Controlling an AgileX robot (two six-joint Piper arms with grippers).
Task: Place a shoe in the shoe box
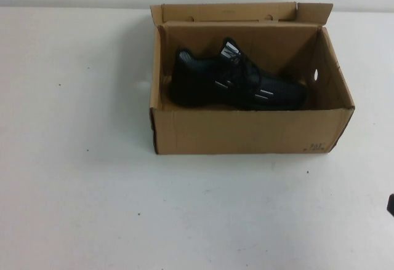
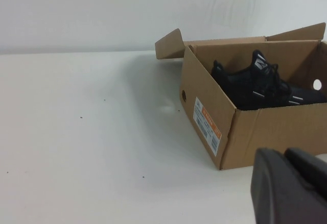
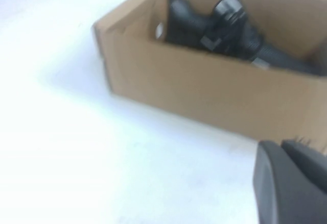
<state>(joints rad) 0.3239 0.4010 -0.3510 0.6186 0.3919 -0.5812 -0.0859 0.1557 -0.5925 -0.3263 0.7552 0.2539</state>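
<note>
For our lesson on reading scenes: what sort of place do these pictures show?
Probably a robot test bench: a bare white table against a plain wall, holding only a cardboard shoe box with a black sneaker inside.

From my raised camera, the shoe box's [image 1: 246,131] near wall hides the sole of the shoe [image 1: 237,82] and part of the box floor. Small print at that wall's lower right is too tiny for me to read. A dark sliver at the frame's right edge is cut off; I can't identify it. The left gripper [image 2: 286,188] is cropped at its frame's lower right. The right gripper [image 3: 288,180] is cropped likewise, and the whole right wrist view is blurred.
</note>
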